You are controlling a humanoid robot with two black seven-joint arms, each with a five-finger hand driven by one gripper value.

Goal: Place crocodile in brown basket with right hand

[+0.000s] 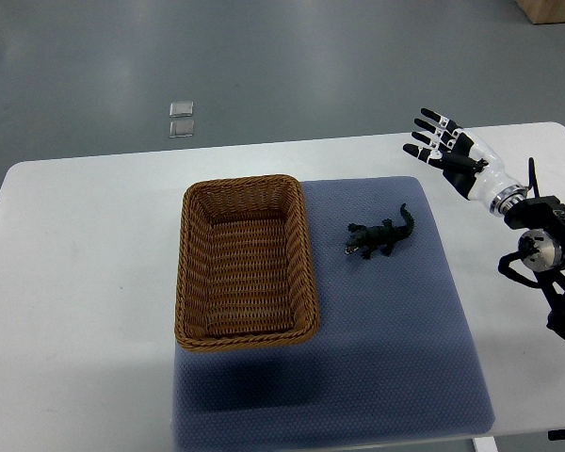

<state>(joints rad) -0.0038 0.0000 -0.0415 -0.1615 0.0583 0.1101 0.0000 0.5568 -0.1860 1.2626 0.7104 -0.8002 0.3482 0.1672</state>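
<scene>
dark green crocodile (382,234) lies on the mat, apart from the right hand's (449,151) spread, empty fingers (429,120).

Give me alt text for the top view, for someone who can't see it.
A dark green toy crocodile lies on a blue-grey mat beside an empty brown wicker basket, to its right. The white-and-black right robot hand, open and empty, is over the white table's far right corner.

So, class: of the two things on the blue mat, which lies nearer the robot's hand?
The dark green crocodile: it lies right of the brown basket, on the side where the open right hand hovers.
</scene>
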